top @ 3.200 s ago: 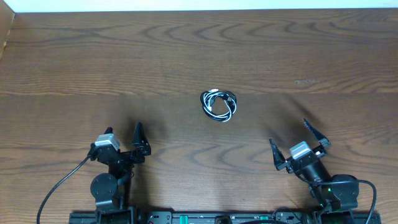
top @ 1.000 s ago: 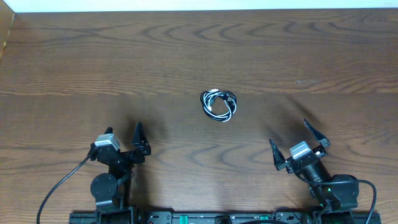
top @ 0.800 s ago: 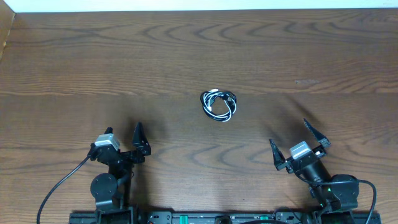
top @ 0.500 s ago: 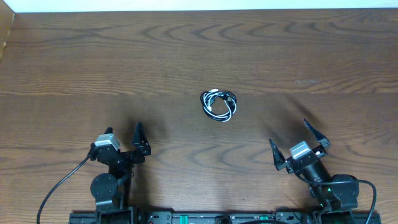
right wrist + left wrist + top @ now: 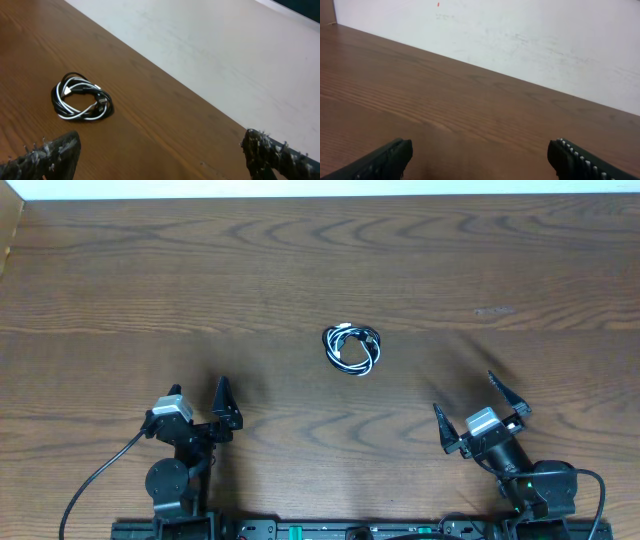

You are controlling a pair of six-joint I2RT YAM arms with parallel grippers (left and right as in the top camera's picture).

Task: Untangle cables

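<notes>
Near the middle of the table (image 5: 120, 270), the cables (image 5: 351, 349) lie in one small coil, black and white loops wound together. Which cord crosses over which is too fine for me to sort out. My left gripper (image 5: 480, 152) and right gripper (image 5: 160, 141) both stand spread wide, holding nothing, well apart from the coil. Each wrist view cuts them off at its lower edge. Dark wood grain runs across the tabletop, and a plain white wall (image 5: 530, 35) stands behind its far edge.
</notes>
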